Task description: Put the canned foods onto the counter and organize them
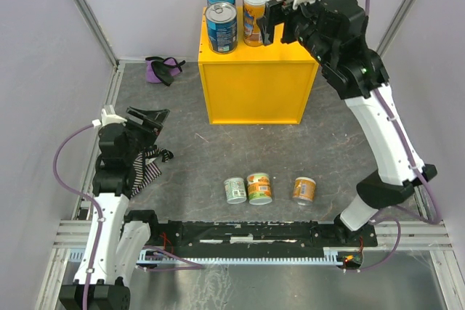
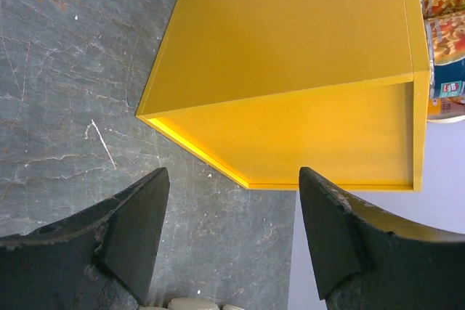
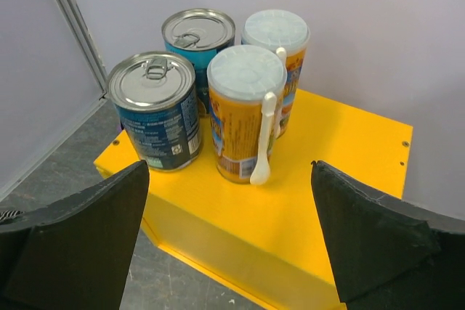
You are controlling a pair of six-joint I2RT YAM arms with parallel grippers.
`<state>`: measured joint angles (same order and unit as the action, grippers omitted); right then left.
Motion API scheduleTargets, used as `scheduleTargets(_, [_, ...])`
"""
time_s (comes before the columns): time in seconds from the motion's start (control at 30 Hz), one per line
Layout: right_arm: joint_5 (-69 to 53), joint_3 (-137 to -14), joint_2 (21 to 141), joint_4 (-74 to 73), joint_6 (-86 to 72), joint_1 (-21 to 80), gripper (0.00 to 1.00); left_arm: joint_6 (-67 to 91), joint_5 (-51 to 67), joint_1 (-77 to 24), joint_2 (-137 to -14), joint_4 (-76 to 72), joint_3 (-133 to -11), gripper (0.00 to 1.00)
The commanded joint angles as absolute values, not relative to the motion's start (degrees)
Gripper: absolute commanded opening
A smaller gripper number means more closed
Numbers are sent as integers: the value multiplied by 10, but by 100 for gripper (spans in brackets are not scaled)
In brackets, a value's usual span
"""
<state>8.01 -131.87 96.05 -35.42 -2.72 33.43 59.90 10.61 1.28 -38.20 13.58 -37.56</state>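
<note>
since its jaws stand apart and empty, the left gripper (image 2: 232,172) at the left edge could bump a neighbour when closing on the short cans (image 1: 259,188) sitting on the dark table (image 1: 182,157), as two of them touch. centre, the yellow counter (image 1: 254,92) holds four upright cans in a tight square: two blue cans (image 1: 221,27) with silver pull-tab tops, two tall orange cans (image 3: 243,117) with pale lids and white spoons. right of them hovers the right gripper (image 1: 275,23), jaws wide, holding nothing.

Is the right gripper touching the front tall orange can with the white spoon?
Apart. Right wrist view: bare yellow box top shows between the open right gripper and the tall orange can.
</note>
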Motion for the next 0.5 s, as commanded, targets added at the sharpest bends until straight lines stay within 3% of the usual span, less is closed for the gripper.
scheduleTargets(0.0, [124, -1266, 888, -358, -31, 351, 100, 594, 103, 14, -367, 152, -408, 78])
scheduleTargets(0.47, [256, -1039, 705, -473, -122, 427, 98, 572, 146, 12, -374, 220, -438, 77])
